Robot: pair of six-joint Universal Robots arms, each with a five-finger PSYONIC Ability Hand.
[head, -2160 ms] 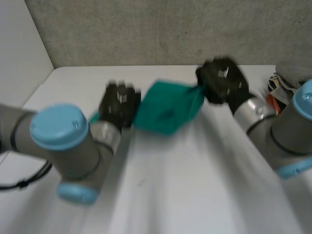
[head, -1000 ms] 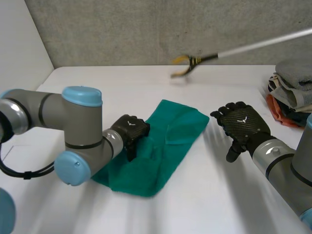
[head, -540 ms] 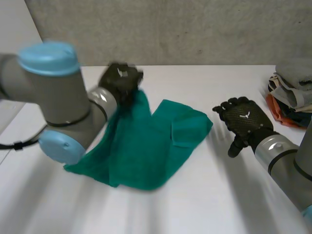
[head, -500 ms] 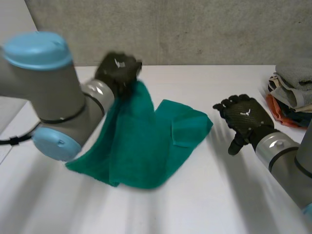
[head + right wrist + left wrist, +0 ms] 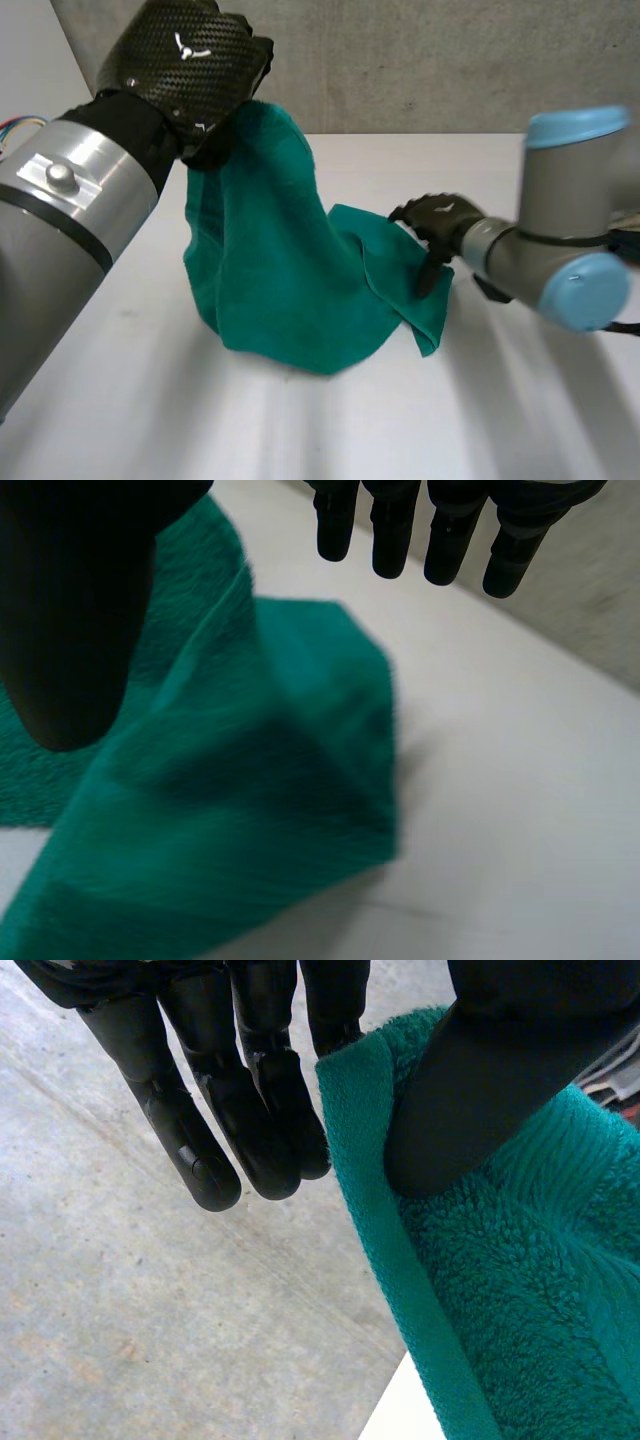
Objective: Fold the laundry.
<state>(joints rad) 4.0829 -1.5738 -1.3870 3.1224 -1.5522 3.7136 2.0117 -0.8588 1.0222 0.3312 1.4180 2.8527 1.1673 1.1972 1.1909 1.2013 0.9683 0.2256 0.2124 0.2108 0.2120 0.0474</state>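
Towel (image 5: 285,290) held up by one edge above the white table (image 5: 330,430).
The left hand (image 5: 185,65) pinches the towel's top edge between thumb and fingers, high up, while the lower part lies on the table. The right hand (image 5: 435,220) is at the towel's corner on the right arm's side, fingers straight and apart from the thumb, gripping nothing.

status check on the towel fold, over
Left hand pinching towel edge, raised high. Right hand open, over towel's other end. Lower part on table. No obstruction seen.
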